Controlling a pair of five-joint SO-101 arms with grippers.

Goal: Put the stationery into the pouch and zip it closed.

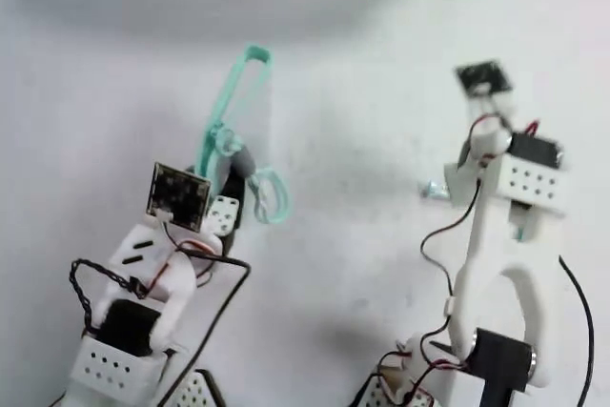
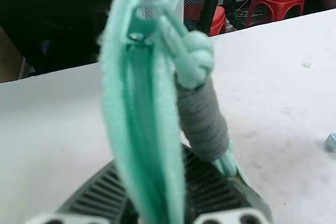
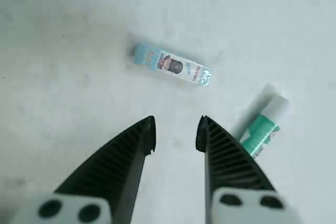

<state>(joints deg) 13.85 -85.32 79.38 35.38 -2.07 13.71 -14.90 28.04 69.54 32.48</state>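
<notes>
Left jaws: clamped on mint-green fabric zip pouch [image 2: 139, 129].
Right jaws: apart; best centred over small light-blue rectangular packet [image 3: 172, 68] before descending.

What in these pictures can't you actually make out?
Pouch contents: left wrist view sees it edge-on and blurred, so its inside is hidden.
Green-and-white stick: right wrist view, one end hidden behind the right gripper.
Small wrapped item: right wrist view, too small to tell what it is.
Pale speck: left wrist view, cut off by the picture edge.
</notes>
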